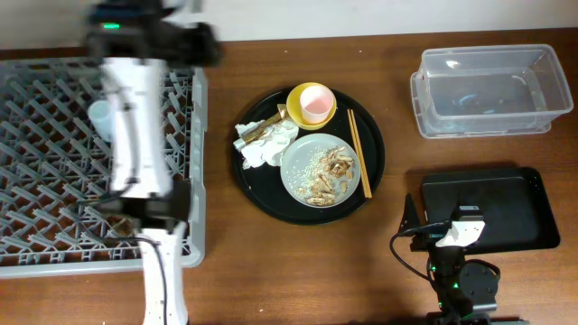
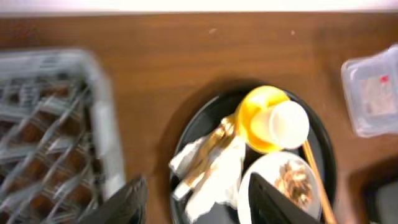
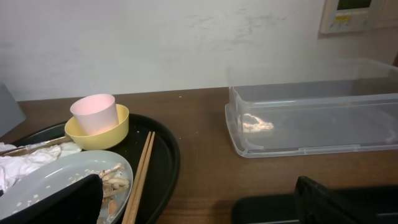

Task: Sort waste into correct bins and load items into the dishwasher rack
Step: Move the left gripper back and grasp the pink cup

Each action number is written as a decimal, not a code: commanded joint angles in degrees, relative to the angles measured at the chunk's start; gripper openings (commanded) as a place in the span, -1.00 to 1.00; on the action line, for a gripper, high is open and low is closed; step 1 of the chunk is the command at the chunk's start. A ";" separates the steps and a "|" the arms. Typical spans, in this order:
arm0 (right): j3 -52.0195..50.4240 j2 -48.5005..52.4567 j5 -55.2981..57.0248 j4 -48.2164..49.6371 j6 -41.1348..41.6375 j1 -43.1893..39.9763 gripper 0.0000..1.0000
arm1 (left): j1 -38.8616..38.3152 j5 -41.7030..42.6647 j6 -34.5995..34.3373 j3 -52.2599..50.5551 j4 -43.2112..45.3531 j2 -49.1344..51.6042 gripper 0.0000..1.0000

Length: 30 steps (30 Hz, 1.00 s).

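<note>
Left pincer spread, hovering by the right wall of the dishwasher rack — light blue cup sitting inside it. Right pincer spread too, hanging at the left edge of the flat black tray. Pink cup nesting in the yellow bowl.

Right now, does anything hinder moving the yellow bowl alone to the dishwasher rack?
Yes: the pink cup stands inside the yellow bowl. Otherwise only bare table lies between the round black tray and the dishwasher rack.

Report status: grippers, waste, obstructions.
Left gripper open, empty. Right gripper open, empty. Napkins, scraps unsorted on round tray. Blue cup in rack; left arm overhangs rack.
</note>
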 commanded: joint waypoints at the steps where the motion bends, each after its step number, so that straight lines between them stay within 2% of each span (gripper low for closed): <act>1: -0.31 -0.22 0.68 -0.39 0.22 0.37 0.97 | -11.43 -10.80 1.49 -4.76 6.80 -0.98 0.03; 3: -0.31 -0.22 0.68 -0.39 0.22 0.37 0.97 | -16.87 -11.28 1.49 -11.21 14.75 -0.98 -0.07; 5: -0.31 -0.22 0.68 -0.39 0.22 0.37 0.97 | -20.94 -11.19 1.49 -19.87 23.02 -0.98 -0.07; 7: -0.31 -0.22 0.68 -0.39 0.22 0.37 0.97 | -24.11 -11.26 1.70 -26.23 26.88 -0.98 -0.08; 9: -0.31 -0.22 0.68 -0.39 0.22 0.37 0.97 | -27.04 -11.91 4.92 -31.91 30.82 -0.98 -0.08; 12: -0.31 -0.22 0.68 -0.39 0.22 0.37 0.97 | -29.79 -21.35 5.35 -38.82 36.81 -0.98 -0.08; 14: -0.31 -0.22 0.68 -0.39 0.22 0.37 0.97 | -30.10 -22.99 5.35 -42.42 39.69 -0.98 -0.08; 19: -0.31 -0.22 0.68 -0.39 0.22 0.37 0.97 | -29.99 -23.52 5.38 -47.30 43.69 -0.98 -0.07; 22: -0.31 -0.22 0.68 -0.39 0.22 0.37 0.97 | -29.88 -24.46 5.38 -47.36 44.46 -0.96 -0.19; 23: -0.31 -0.22 0.68 -0.39 0.22 0.37 0.97 | -29.88 -24.39 5.38 -47.36 44.50 -0.96 -0.31; 24: -0.31 -0.22 0.68 -0.39 0.22 0.37 0.97 | -29.88 -24.28 5.35 -47.36 44.28 -0.96 -0.53; 25: -0.31 -0.22 0.68 -0.39 0.22 0.37 0.97 | -29.88 -24.28 5.38 -47.36 43.93 -0.96 -0.60; 30: -0.31 -0.22 0.68 -0.39 0.22 0.37 0.97 | -29.88 -24.24 5.35 -47.63 42.25 -0.96 -0.59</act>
